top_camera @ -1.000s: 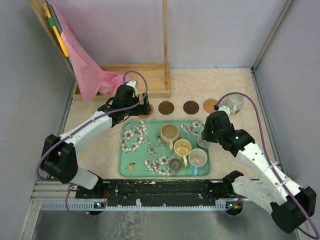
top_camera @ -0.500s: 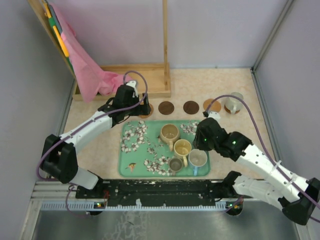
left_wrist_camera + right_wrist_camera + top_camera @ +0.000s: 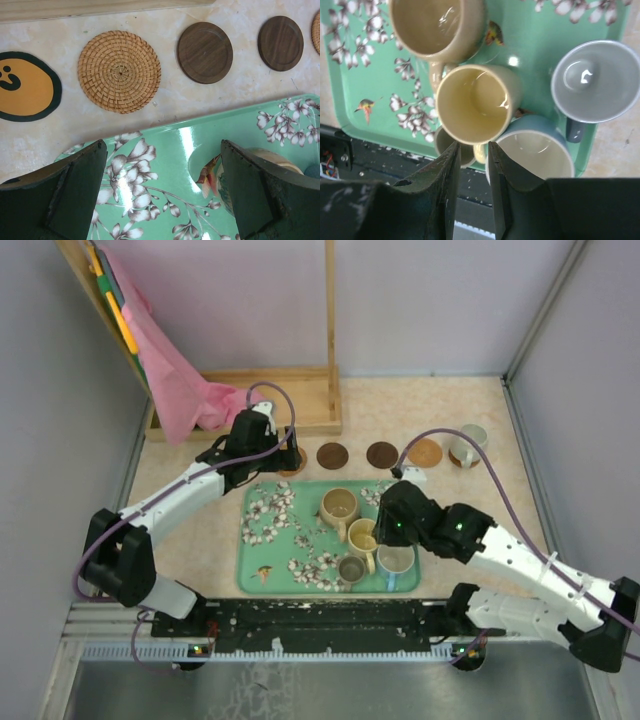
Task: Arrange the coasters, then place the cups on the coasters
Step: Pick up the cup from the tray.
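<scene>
My pale marbled beige desk point(image 3: 200, 530), on it a mint-green rectangular tray printed with white blossoms and small birds point(image 3: 280, 550), a pink cloth point(image 3: 175, 380) hanging at far left, a low wooden frame point(image 3: 300, 400) behind, a round orange smiley sticker rimmed in black point(image 3: 22, 87) flat on the desk

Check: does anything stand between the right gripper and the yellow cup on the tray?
Nothing visible does. The right gripper hangs directly over the edge of the yellow cup; the tan cup and pale blue cup crowd its sides.
</scene>
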You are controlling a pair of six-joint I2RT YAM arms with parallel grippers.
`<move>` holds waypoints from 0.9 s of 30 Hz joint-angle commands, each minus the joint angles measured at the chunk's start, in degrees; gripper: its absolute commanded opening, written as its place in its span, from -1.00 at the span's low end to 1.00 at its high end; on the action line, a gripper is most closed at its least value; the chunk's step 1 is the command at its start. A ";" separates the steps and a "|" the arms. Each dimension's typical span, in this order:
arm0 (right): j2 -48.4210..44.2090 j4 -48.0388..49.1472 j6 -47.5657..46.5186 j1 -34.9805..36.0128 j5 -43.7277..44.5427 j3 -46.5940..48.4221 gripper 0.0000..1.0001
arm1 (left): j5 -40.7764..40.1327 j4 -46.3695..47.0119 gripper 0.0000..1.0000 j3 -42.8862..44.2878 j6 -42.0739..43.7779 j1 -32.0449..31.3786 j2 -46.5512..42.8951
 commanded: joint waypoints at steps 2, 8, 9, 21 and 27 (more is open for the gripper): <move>1.72 -3.08 4.95 5.89 1.92 4.17 -0.42 | -0.58 -0.43 1.00 1.32 0.18 -0.33 0.10; 0.54 -6.43 8.92 9.70 1.69 4.22 -0.43 | -0.42 -0.11 1.00 1.23 0.08 -0.32 0.28; -0.03 -7.03 9.70 10.40 1.60 4.09 -0.44 | -0.35 -0.07 1.00 1.24 0.05 -0.37 0.29; -0.01 -10.54 19.31 21.03 2.25 2.90 -0.49 | -0.15 0.29 1.00 1.23 -0.19 -0.33 0.51; -0.46 -12.50 24.89 25.56 4.44 2.03 -0.48 | -0.22 0.31 1.00 0.95 -0.09 -0.35 0.29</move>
